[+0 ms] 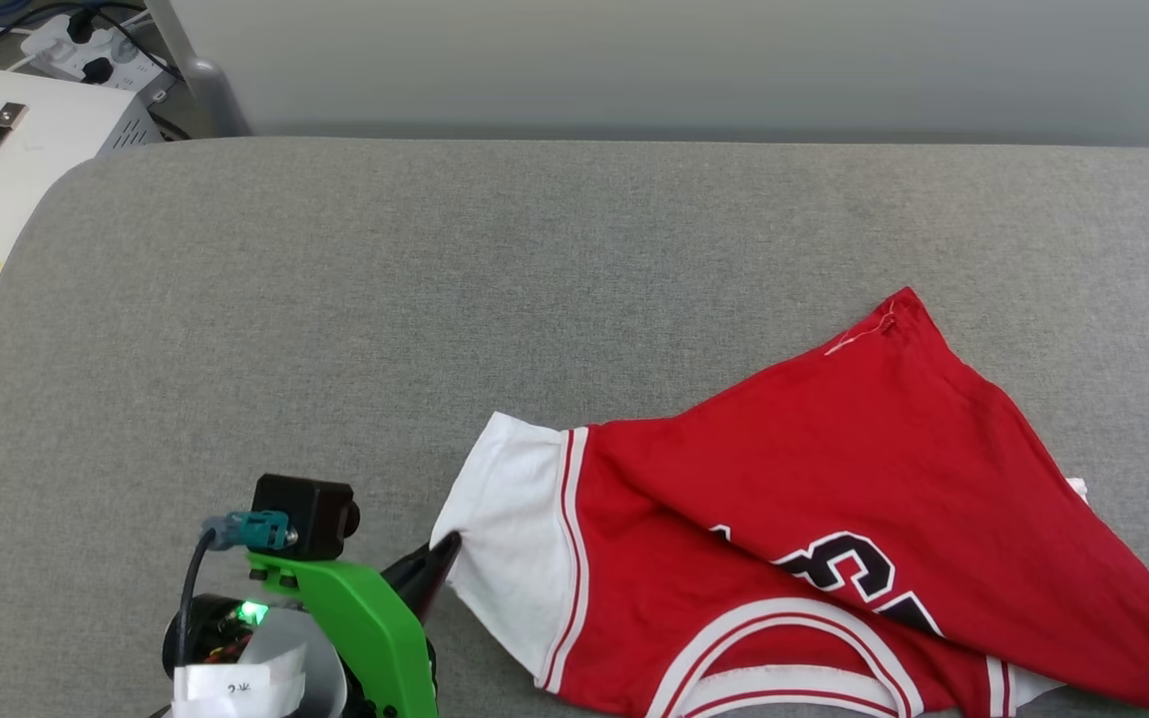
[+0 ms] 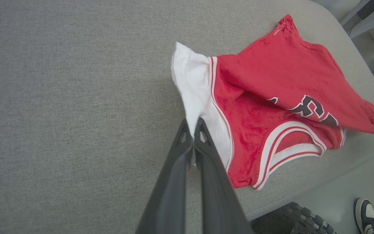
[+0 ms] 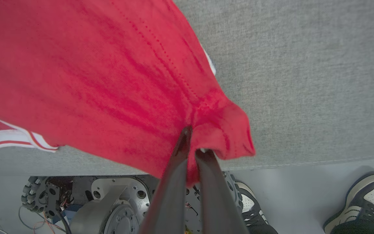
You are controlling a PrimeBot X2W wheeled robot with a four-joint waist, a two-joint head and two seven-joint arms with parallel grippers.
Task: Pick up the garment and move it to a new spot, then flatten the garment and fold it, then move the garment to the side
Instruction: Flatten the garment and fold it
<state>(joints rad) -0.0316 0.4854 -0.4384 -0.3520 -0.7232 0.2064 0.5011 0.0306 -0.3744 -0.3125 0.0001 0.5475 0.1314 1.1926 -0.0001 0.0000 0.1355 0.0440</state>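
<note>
Head view cuts the garment (image 1: 834,479) off at the bottom edge; open grey worktop (image 1: 435,279) spreads to the left and beyond it. Left wrist view: your left end effector (image 2: 193,125), pressed together, pinches the white sleeve (image 2: 190,74). Right wrist view: your right end effector (image 3: 193,143) pinches a red corner (image 3: 226,136) at the worktop's near edge.

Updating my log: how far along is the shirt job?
Done: the shirt is gripped. In hand: left claw shut on the white sleeve, right claw shut on a red corner, cloth bunched on the grey pad. Left: flatten, fold, set aside.
</note>
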